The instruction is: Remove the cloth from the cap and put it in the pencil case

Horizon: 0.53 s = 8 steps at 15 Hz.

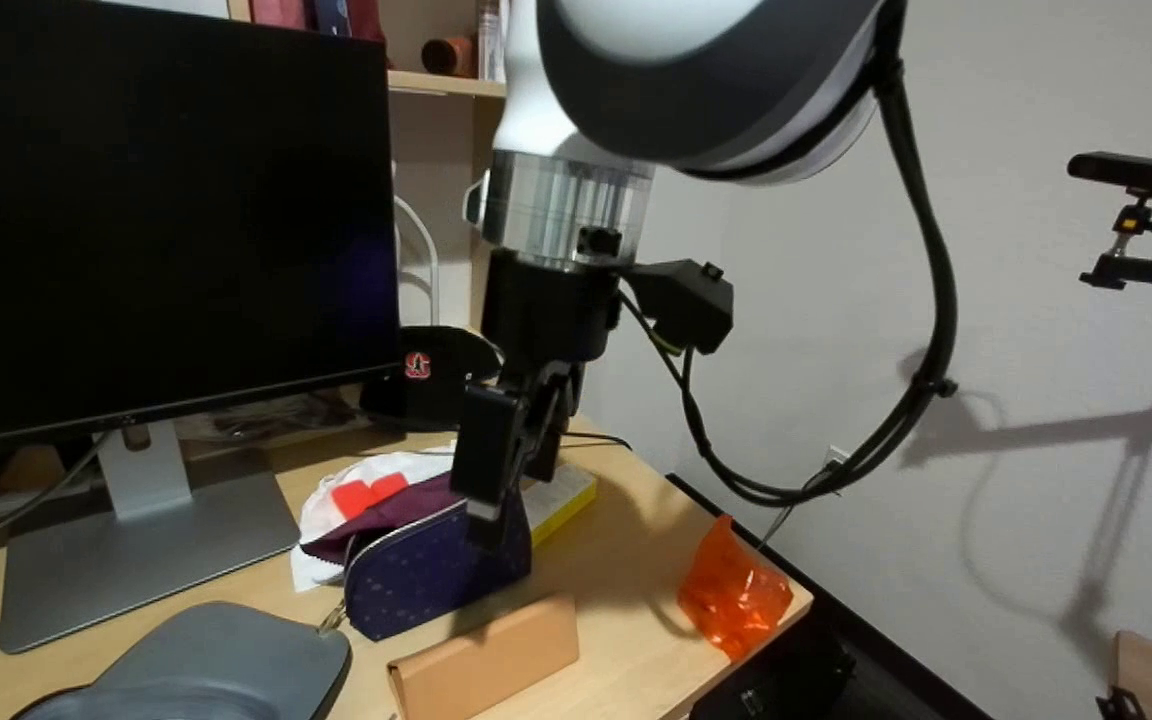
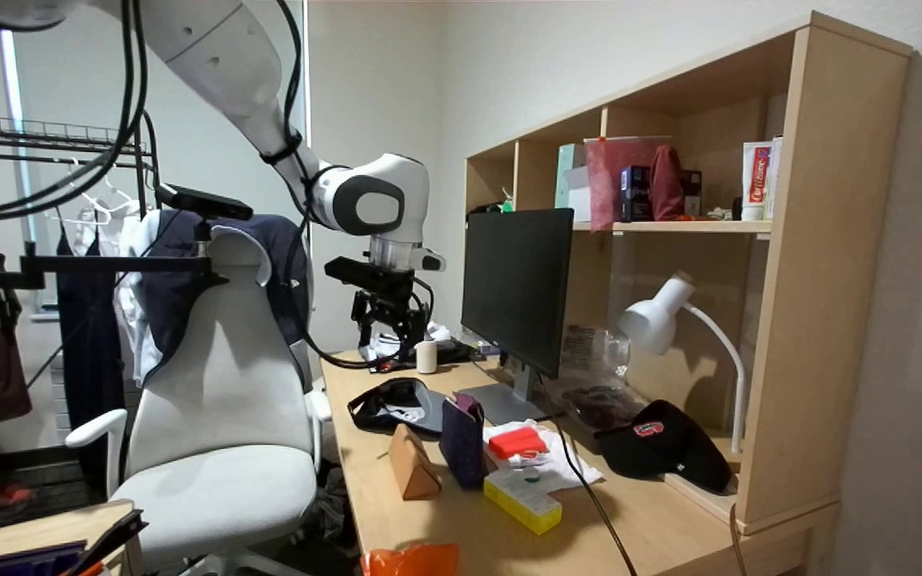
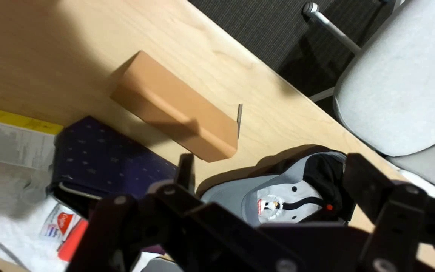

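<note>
Bottom of the wrist view, a black two-fingered gripper (image 3: pixel 271 168) with fingers (image 3: pixel 186 172) wide apart, gripping nothing. Lower left of centre in an exterior view, a zigzag-edged maroon cloth (image 1: pixel 401 512), poking from an upright navy, star-speckled pencil case (image 1: pixel 441 575). Lower right of centre in the wrist view, an upturned grey-and-black fabric cap (image 3: pixel 278 192).

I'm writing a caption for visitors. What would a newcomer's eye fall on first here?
Most likely the large white robot arm, with its open gripper hanging above the desk. The black monitor standing on the desk would probably come next, then the crumpled orange plastic near the desk's corner.
</note>
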Available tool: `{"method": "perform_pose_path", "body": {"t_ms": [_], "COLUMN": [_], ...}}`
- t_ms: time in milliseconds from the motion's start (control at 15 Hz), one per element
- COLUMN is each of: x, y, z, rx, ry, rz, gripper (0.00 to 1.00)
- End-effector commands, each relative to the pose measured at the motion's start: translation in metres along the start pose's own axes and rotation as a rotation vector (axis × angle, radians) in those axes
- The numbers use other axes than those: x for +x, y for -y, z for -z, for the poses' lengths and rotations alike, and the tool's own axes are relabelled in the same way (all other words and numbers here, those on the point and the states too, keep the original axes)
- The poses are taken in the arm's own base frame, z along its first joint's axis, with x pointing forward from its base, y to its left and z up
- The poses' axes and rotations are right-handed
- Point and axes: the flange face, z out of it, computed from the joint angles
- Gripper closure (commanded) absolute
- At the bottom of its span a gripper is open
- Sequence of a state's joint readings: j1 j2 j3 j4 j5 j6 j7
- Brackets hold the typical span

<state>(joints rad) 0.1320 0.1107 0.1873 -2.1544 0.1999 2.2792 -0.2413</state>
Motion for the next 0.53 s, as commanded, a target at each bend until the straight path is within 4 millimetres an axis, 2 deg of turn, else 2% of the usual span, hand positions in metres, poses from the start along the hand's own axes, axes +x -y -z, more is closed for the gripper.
{"method": "perform_pose_path", "body": {"t_ms": [0,467], "x": [-0.024,-0.050], "y": [-0.011,-0.030], "z": [0.031,0.076], "rx": [-0.046,-0.173], "ry": [-0.008,0.021], "rz": [-0.128,-0.381], "gripper": [0.00,0.00]}}
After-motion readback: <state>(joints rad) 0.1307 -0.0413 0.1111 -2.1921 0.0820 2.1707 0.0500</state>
